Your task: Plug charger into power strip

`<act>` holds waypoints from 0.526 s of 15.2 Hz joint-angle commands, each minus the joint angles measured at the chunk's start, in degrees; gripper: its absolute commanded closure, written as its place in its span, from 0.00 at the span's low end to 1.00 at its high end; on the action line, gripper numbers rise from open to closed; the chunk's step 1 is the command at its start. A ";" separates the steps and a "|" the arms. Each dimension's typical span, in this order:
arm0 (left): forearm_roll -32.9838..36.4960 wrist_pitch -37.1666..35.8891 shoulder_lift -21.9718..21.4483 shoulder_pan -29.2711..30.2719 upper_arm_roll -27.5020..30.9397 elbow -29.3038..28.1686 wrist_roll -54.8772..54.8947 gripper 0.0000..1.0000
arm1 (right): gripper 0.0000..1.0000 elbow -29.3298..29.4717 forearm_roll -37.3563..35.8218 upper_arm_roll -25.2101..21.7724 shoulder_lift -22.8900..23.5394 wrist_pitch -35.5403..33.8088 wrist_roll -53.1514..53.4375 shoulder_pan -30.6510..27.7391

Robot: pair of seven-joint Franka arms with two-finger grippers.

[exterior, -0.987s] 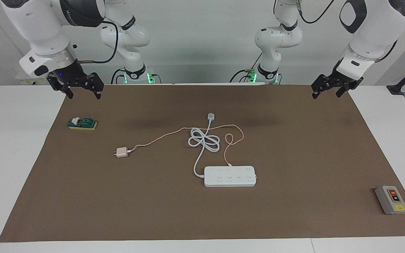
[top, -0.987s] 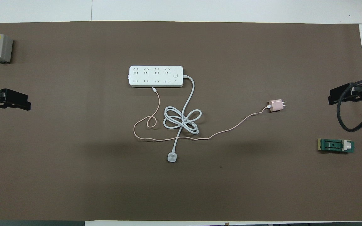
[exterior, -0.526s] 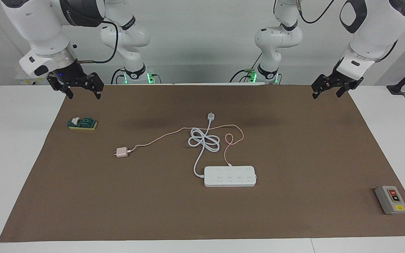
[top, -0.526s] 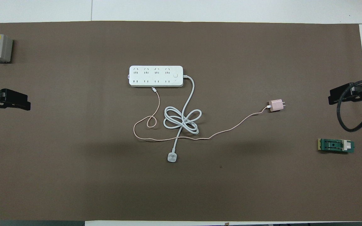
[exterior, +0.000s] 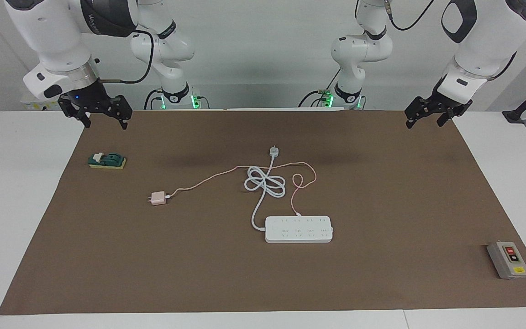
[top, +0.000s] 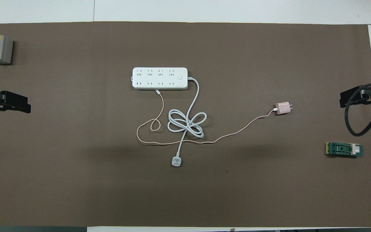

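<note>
Nothing of the task done yet. Charger [exterior: 157, 198], a small pale pink cube with two short metal prongs, flat on the brown mat [exterior: 381, 192], unplugged, well apart from the power strip [exterior: 298, 229] and toward the right arm's end of the table, a little nearer to the robots than the strip. Thin pink cable [top: 237, 131] snaking from the cube across the white cord [top: 187, 124], its loose tip just beside the strip's robot-facing edge. Strip flat, white, glossy, rounded at the corners, sockets up and all vacant; thick cord knotted in loops, ending in a round white plug [top: 176, 161]. Left to do: grasp, carry, align prongs, press in. Right gripper [exterior: 103, 118] open, hovering over the mat's edge at the right arm's end. Left gripper [exterior: 428, 117] open, waiting over the middle of the mat's edge at the left arm's end. Grey button box [exterior: 507, 260] at the mat's edge, farthest from the robots.
</note>
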 commanded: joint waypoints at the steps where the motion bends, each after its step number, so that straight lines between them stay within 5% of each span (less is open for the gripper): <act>1: 1.13 0.25 -0.62 0.74 -0.35 -0.03 -0.04 0.00 | 0.00 -0.35 2.45 0.32 1.01 1.38 -0.99 -3.64; 8: 2.02 0.33 -0.53 0.65 -0.44 -0.03 -0.21 0.00 | 0.00 0.09 16.33 0.15 8.91 1.29 18.13 -8.66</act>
